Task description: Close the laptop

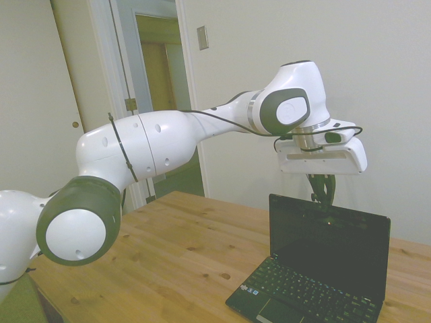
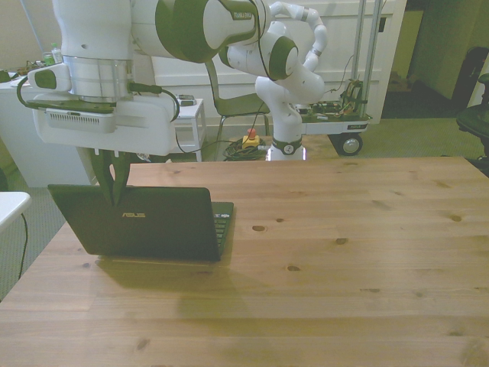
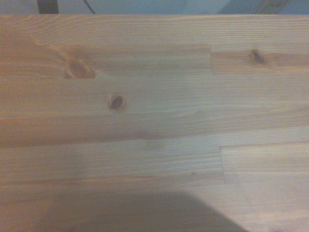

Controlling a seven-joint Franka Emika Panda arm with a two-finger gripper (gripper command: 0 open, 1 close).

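Soft, even indoor light fills all three views, with a faint greenish cast and some grain. The tabletop [image 2: 344, 252] shows a pale sheen toward its far edge in the front view. The laptop [image 2: 141, 222] throws a dim shadow toward the tabletop's near edge. The wrist view is slightly soft, its wood grain blurred, with a dark shadow along one border.

A robotics lab — a second white arm [image 2: 286, 69] beside a wheeled equipment cart [image 2: 344, 115].
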